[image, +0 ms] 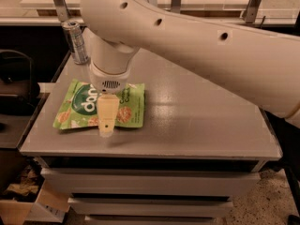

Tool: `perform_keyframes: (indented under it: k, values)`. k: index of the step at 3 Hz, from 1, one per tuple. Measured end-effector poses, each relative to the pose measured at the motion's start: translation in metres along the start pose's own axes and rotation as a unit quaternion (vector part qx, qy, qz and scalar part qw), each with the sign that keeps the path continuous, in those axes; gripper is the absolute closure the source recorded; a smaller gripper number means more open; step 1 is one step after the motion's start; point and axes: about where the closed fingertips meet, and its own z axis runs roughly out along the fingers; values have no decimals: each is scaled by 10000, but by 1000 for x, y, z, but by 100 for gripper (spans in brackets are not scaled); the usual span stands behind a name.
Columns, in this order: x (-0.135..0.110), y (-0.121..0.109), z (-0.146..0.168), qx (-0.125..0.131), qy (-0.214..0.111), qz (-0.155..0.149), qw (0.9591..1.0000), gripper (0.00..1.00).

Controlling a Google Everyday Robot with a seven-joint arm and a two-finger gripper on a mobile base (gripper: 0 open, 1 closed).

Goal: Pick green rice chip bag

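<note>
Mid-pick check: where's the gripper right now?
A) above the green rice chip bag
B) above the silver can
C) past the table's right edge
A: the gripper is over the green rice chip bag, which lies flat on the table; the silver can stands apart at the back left corner.

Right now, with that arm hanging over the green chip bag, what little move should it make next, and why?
Probably ease the gripper straight down. It points downward over the near edge of the green rice chip bag, which lies flat on the table. Whether it touches the bag yet cannot be told, and a grasp needs contact first.
</note>
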Motion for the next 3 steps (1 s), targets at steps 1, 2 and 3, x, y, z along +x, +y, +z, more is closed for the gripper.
perform_keyframes:
  k: [1, 2, 3]
  values:
    - [2, -1, 15, -109, -23, 61, 9999, 18]
    - [1, -7, 19, -113, -84, 89, 9999, 43]
    - [0, -7, 17, -113, -84, 89, 9999, 65]
